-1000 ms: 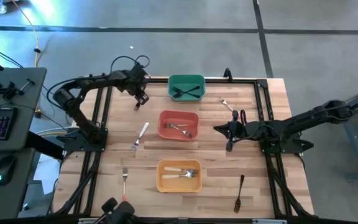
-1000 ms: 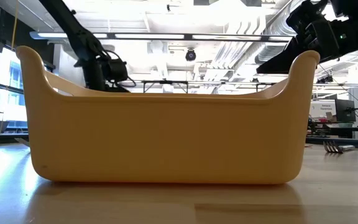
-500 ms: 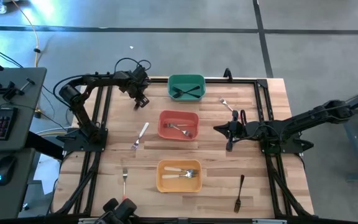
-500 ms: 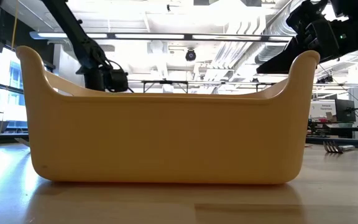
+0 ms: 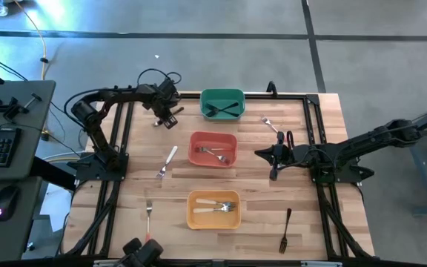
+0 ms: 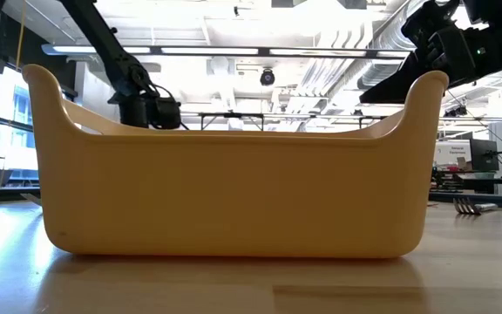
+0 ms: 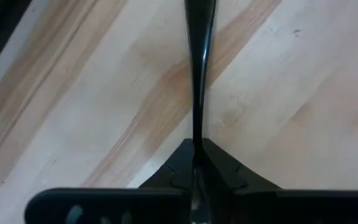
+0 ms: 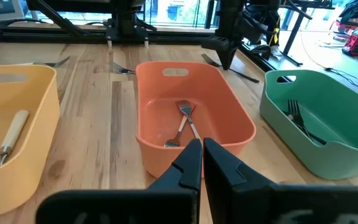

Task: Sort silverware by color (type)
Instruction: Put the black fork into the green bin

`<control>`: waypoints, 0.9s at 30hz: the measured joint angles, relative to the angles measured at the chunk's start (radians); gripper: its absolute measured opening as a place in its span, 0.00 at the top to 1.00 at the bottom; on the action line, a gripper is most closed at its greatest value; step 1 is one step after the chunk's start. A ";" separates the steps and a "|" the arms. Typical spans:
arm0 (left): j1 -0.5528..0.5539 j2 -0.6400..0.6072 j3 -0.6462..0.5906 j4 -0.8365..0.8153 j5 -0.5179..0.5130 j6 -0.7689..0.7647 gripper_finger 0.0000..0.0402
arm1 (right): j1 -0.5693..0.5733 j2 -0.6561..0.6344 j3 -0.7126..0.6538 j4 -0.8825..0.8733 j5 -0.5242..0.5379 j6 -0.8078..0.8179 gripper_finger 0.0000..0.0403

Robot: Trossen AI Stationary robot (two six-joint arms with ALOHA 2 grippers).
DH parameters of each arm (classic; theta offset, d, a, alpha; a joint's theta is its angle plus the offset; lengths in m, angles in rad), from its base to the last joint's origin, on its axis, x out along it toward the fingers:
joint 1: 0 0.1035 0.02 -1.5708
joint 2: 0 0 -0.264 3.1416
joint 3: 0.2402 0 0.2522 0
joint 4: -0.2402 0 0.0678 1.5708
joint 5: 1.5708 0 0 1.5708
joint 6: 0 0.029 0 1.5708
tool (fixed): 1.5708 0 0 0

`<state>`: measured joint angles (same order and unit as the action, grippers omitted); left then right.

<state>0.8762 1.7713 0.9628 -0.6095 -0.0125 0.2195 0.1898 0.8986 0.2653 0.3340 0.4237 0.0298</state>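
1. The left gripper [image 5: 167, 116] sits at the far left corner of the pale wooden table [image 5: 250, 222], just left of the green rectangular bin [image 5: 222, 94].
2. In the left wrist view its two dark fingers [image 7: 219, 168] are pinched together on a slim black utensil handle [image 7: 198, 68], which runs straight out from the fingertips over the wood.
3. The right gripper [image 5: 274, 156] hangs over the table's right half, to the right of the orange-red rectangular bin [image 5: 213, 139]; in the right wrist view its fingers [image 8: 188, 163] are closed against each other with nothing between them.
4. The green bin holds dark forks [image 5: 224, 110].
5. The orange-red bin holds a silver-headed fork with an orange-red handle [image 5: 212, 153].
6. The yellow rectangular bin [image 5: 213, 221] holds cream-handled utensils [image 5: 215, 207].
7. Loose on the table:
   - a white-handled fork [image 5: 167, 162] left of the orange-red bin;
   - a fork with a silver head and an orange-red handle end [image 5: 148, 216] near the front left;
   - an all-dark fork [image 5: 285, 230] near the front right;
   - a small silver fork [image 5: 270, 123] right of the green bin.
8. In the low view the yellow bin's wall fills most of the picture, and a fork's tines [image 6: 469, 206] lie on the table to its right.
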 joint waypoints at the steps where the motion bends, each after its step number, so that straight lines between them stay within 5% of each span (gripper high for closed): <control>1: -0.004 -0.008 -0.001 0.002 -0.018 0.000 0.98 | 0.000 0.000 0.000 0.000 0.000 0.000 1.00; 9: -0.029 -0.188 0.028 -0.034 -0.044 -0.009 0.99 | 0.000 0.000 0.000 0.000 0.000 0.000 1.00; 16: -0.107 -0.350 0.120 -0.036 0.034 -0.093 1.00 | 0.000 0.000 0.000 0.000 0.000 0.000 1.00; 27: -0.320 -0.198 0.377 0.119 0.038 -0.028 1.00 | 0.000 0.000 0.000 0.000 0.000 0.000 1.00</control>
<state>0.5561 1.5731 1.3394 -0.4902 0.0254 0.1915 0.1898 0.8982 0.2653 0.3340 0.4240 0.0299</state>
